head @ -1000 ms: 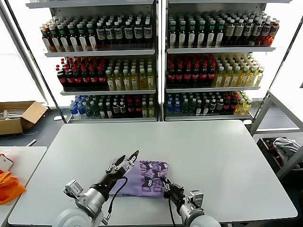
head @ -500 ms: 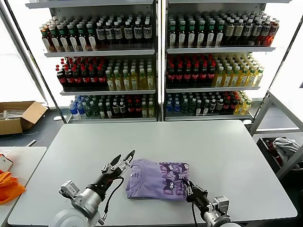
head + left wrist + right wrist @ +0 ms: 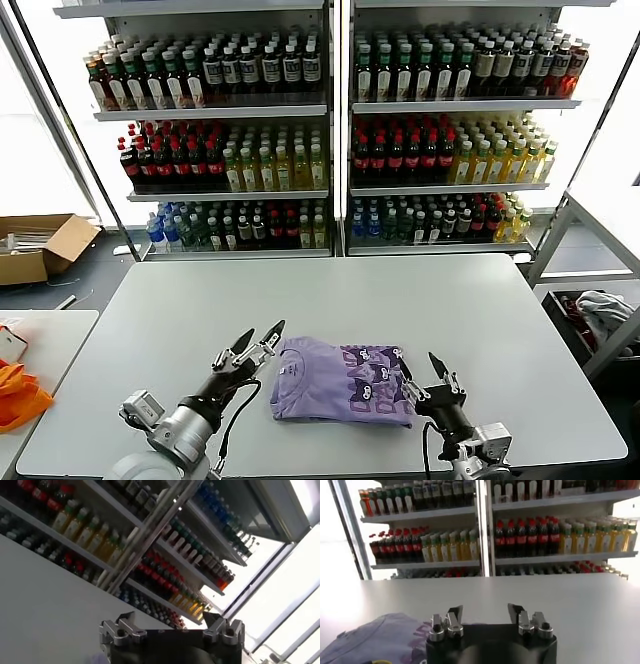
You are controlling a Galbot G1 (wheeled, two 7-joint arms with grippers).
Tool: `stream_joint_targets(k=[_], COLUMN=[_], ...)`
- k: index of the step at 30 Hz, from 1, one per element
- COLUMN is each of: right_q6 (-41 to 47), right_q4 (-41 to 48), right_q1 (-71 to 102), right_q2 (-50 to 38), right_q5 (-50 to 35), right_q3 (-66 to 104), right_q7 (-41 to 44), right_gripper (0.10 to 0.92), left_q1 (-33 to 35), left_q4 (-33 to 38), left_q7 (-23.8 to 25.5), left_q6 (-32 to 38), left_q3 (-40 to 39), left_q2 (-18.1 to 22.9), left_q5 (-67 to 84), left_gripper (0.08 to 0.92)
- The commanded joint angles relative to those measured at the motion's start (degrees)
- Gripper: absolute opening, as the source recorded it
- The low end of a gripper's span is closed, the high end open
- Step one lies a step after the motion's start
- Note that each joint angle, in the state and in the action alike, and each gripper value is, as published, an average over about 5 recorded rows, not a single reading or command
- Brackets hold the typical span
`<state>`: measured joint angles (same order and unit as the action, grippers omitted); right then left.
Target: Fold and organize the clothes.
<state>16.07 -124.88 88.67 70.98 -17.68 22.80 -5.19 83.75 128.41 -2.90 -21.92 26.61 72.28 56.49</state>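
1. Lavender T-shirt (image 3: 342, 380) lies folded near the white table's (image 3: 400, 300) front edge, cartoon print up.
2. Left gripper (image 3: 257, 343) hovers beside its left end, fingers spread, empty.
3. Right gripper (image 3: 424, 374) sits at its right edge, jaws apart, gripping nothing.

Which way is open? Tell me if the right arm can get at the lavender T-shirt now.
Probably yes. The right end effector is open beside the folded lavender T-shirt, at its right edge, with only bare table around. The left end effector sits open at the opposite edge, out of the way.
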Motion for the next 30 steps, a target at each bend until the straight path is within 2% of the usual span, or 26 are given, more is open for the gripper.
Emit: stream_joint_targets(k=[1,6,13,18,25,30], right_q6=[3.41,9.37,12.73,10.36,10.88,2.79], right_q4=[4.08,10.01,20.42,24.01,15.58,1.96], right_q1=[-16.95,-24.23,-25.22,-22.95,-22.87,-18.93], right_q2=[0.69,1.07,7.11,7.00,3.59,-0.84], right_q5=[3.89,2.81,2.95,3.47,4.71,3.10], right_q3=[-20.91,-31.09,-34.74,-31.89,-27.97,-20.76], right_q7=[-3.55,-6.67,-19.11,-18.16,-15.34,-9.87], right_gripper=[0.689,0.806,0.823,0.823,0.823,0.823], left_q1=[0.53,1.04,2.29,2.40,1.74,1.57], left_q4=[0.61,0.77,1.29,0.37,-0.40,0.69], left_q7=[0.30,0.55,1.00,0.99,0.87,0.85], left_q6=[-0.03,0.11,0.51,0.51,0.05,0.04], left_q3=[1.09,2.68,3.86,3.30,1.46,2.08], left_q2=[-0.08,0.55,2.17,2.84,2.80,2.71], left_q5=[-2.67,-3.65,-3.67,-3.57,-3.57,-3.57], left_gripper=[0.823,0.823,0.823,0.822,0.823,0.823])
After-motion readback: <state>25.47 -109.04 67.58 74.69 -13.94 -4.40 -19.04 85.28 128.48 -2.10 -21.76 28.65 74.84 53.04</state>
